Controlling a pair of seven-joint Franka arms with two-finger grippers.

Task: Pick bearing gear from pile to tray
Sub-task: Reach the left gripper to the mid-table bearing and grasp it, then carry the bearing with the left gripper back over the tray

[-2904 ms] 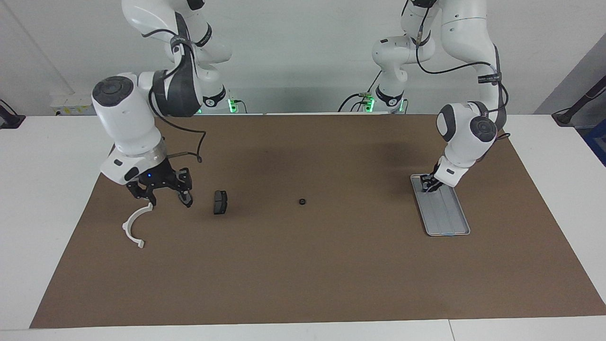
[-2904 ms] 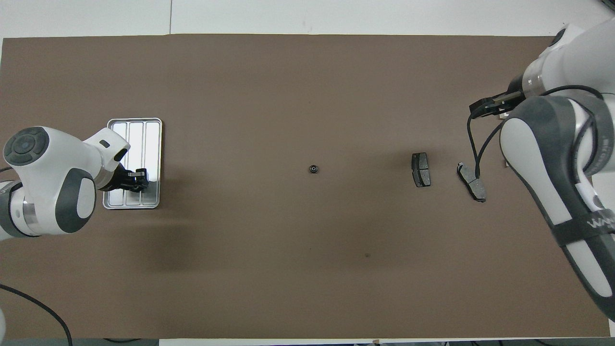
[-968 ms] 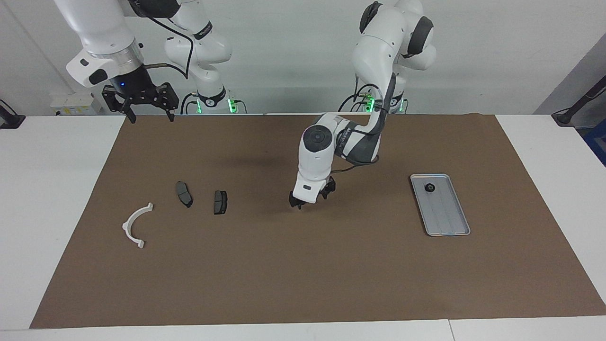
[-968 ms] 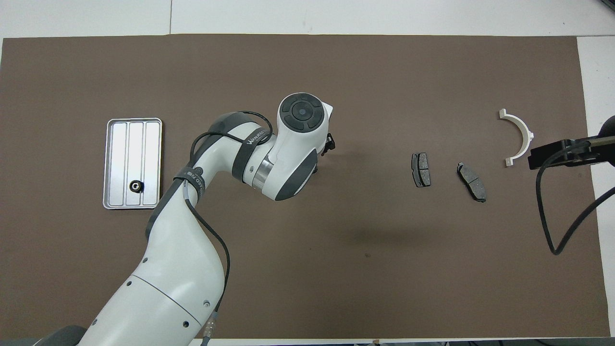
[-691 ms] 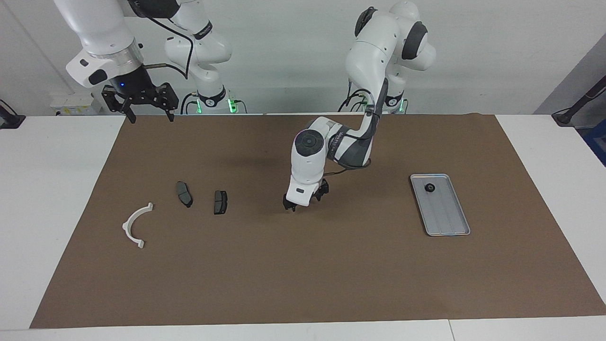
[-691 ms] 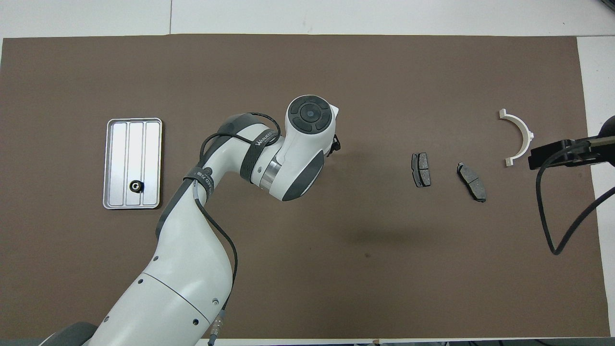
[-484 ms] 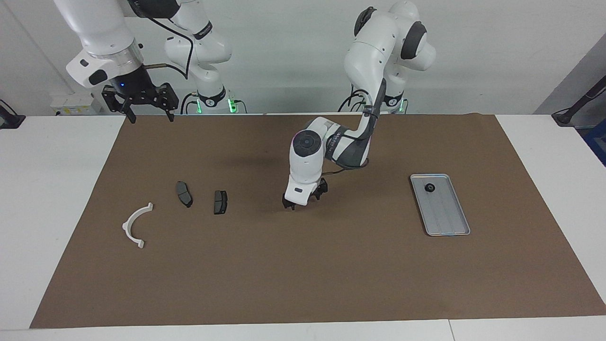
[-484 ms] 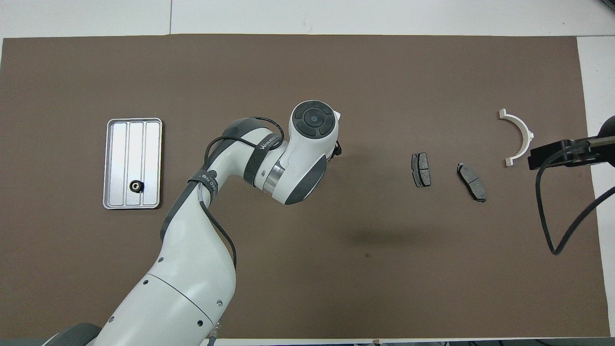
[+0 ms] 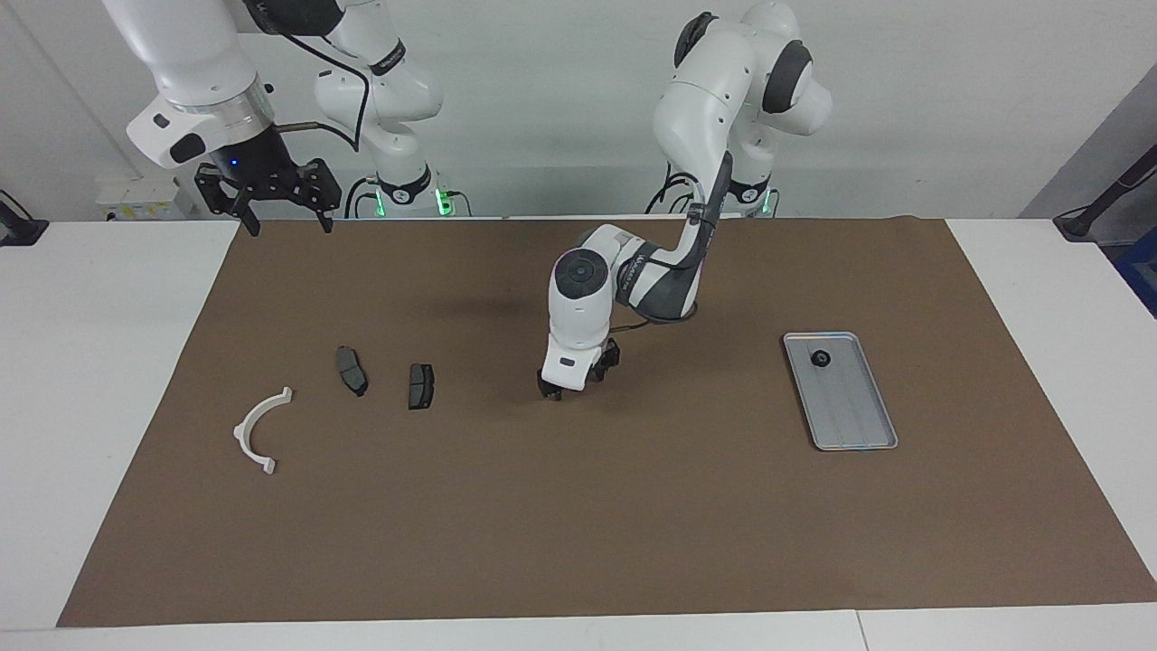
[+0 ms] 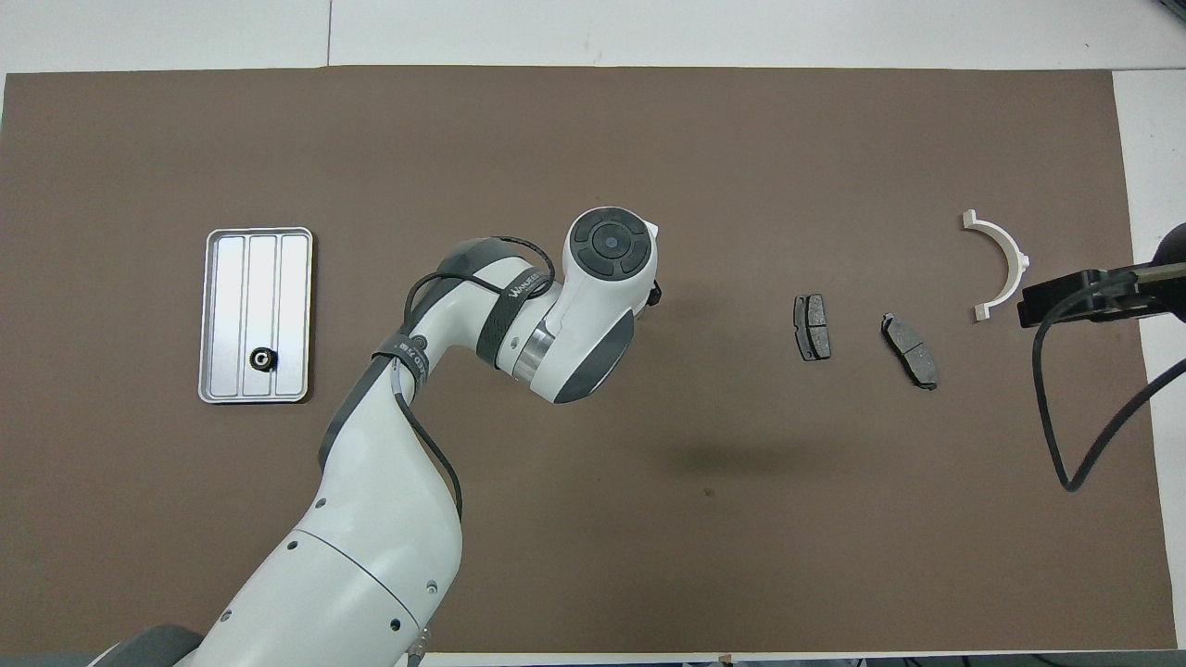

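Left gripper (image 9: 573, 382) sits low at the brown mat's (image 9: 578, 506) middle, can't tell if it's clenched. Right gripper (image 9: 282, 211) waits up high, fingers spread; small black round gear (image 9: 821, 359) lies in the flat silver-grey metal tray (image 9: 859, 425).

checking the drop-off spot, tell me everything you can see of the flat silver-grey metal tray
The flat silver-grey metal tray is a rectangle with rounded corners and a low raised rim; lengthwise ridges split its floor into three strips. It lies flat on the brown mat toward the left arm's end of the table, its long side running away from the robots. A small black round piece sits in it, in the middle strip near the end closer to the robots. No gripper touches it.
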